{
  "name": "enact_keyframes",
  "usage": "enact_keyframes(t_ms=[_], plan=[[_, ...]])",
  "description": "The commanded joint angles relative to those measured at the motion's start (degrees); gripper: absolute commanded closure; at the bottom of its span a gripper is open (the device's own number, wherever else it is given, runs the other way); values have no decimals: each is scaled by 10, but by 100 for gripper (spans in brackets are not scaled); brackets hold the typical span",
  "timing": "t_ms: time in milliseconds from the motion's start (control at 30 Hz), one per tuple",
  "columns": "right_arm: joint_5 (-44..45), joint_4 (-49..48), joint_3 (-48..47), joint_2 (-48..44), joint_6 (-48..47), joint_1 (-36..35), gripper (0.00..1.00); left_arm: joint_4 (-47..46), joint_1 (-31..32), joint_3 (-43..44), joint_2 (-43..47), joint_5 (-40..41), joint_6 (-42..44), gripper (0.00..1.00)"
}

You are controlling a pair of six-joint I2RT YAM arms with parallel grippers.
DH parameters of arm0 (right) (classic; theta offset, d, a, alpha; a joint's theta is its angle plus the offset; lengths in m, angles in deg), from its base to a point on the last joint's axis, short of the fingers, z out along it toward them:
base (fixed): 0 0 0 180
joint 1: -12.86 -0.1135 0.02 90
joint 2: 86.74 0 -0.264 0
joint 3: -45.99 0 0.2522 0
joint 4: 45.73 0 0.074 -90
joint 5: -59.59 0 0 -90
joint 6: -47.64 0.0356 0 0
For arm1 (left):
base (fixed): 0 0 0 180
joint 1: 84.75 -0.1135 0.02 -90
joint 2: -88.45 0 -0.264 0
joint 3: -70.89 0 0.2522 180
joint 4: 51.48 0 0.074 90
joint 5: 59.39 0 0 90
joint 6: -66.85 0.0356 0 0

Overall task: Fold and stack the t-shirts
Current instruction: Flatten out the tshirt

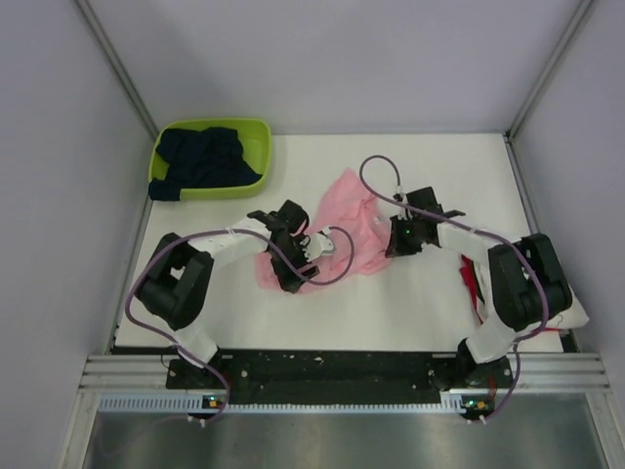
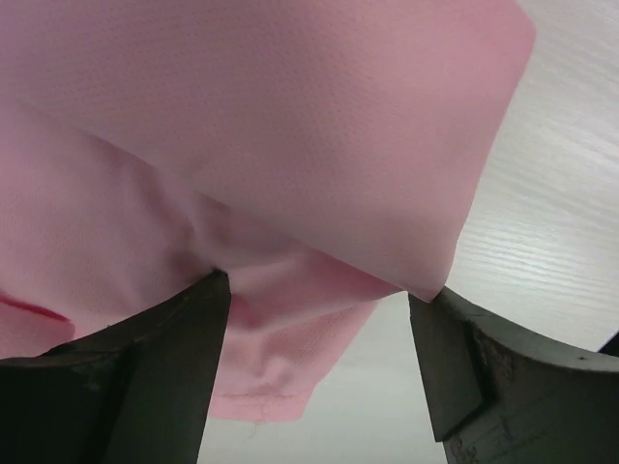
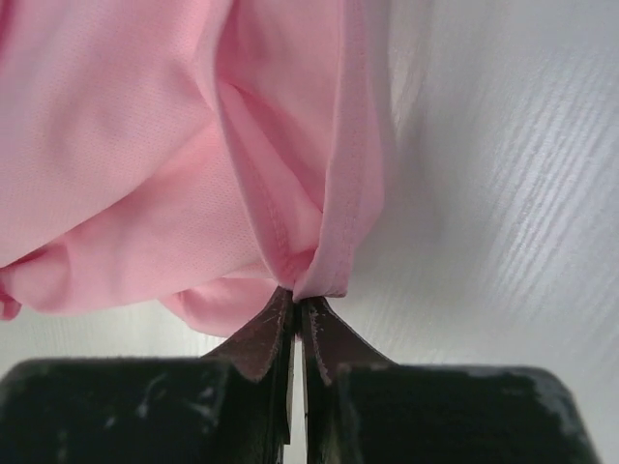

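While the right gripper (image 3: 296, 307) pinches the pink tee (image 1: 344, 195) at its right edge, the wide-spread left gripper (image 2: 319, 290) straddles its left.

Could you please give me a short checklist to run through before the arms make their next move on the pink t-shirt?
1. Is the right gripper gripping the pink t-shirt? Ok: it is shut on a pinched edge.
2. Is the left gripper gripping cloth? Not ok: the jaws stand open, with cloth between them.
3. Is the pink t-shirt lying flat? Not ok: it is bunched and creased.
4. Is the navy t-shirt out of the way? Ok: it is inside the green basket.
5. Is the red t-shirt free of the right arm? Cannot tell: it is mostly hidden beneath it.
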Motion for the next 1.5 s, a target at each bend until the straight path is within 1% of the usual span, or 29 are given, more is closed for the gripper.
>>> enact_keyframes(t_ms=[0,33,67,100,133,200,300,367,467,533,600,700,767,833,867,900,933,967,1000,1067,1100,1167,1267,1333,1400,1467], plan=[[28,-5,-26,-98,3,1,100,-61,-4,-4,-3,59,14,25],[32,1,-31,-115,1,2,100,-64,-4,-12,-3,57,15,35],[36,10,-37,-134,-1,5,100,-58,-4,-11,-5,62,13,60],[43,19,-46,-151,-5,7,100,-44,-4,0,-7,66,8,100],[54,28,-54,-171,-9,9,100,-16,-5,19,-3,78,-11,100],[66,47,-72,-212,-21,17,100,49,-15,78,18,71,-32,100],[70,77,-109,-274,-45,36,100,156,-35,173,83,27,-39,100],[64,96,-134,-312,-65,42,100,208,-48,250,130,14,-44,100],[21,127,-165,-361,-99,42,100,231,-66,314,198,38,-58,100],[-3,144,-179,-384,-107,42,100,234,-77,351,222,60,-67,100],[-16,157,-188,-388,-103,43,100,225,-92,382,218,81,-77,100],[-22,158,-198,-358,-104,45,100,139,-125,380,195,125,-83,100],[-22,157,-208,-314,-106,56,100,78,-147,388,146,147,-91,100],[1,158,-230,-263,-102,62,100,32,-160,423,74,165,-105,100],[9,155,-239,-236,-105,62,100,18,-162,450,36,201,-116,100],[11,154,-247,-207,-103,63,100,2,-162,476,-21,217,-119,92],[13,153,-260,-176,-101,63,100,-10,-162,506,-64,232,-125,68],[2,151,-268,-152,-101,64,100,-20,-162,538,-101,246,-128,48],[-9,151,-279,-121,-101,64,100,-21,-162,569,-137,256,-128,35],[-14,150,-295,-70,-100,66,100,-7,-161,627,-171,242,-122,31],[-18,149,-301,-51,-101,67,100,0,-157,627,-168,222,-112,30],[-19,149,-304,-12,-99,71,100,0,-145,577,-126,140,-76,30],[-18,137,-307,21,-98,84,100,-28,-114,395,-12,49,18,34],[-22,133,-314,42,-95,93,100,-32,-99,268,57,18,105,36],[-19,133,-325,64,-95,101,100,-14,-97,158,107,4,178,36],[-16,130,-343,92,-94,108,100,30,-99,104,121,28,236,36]])
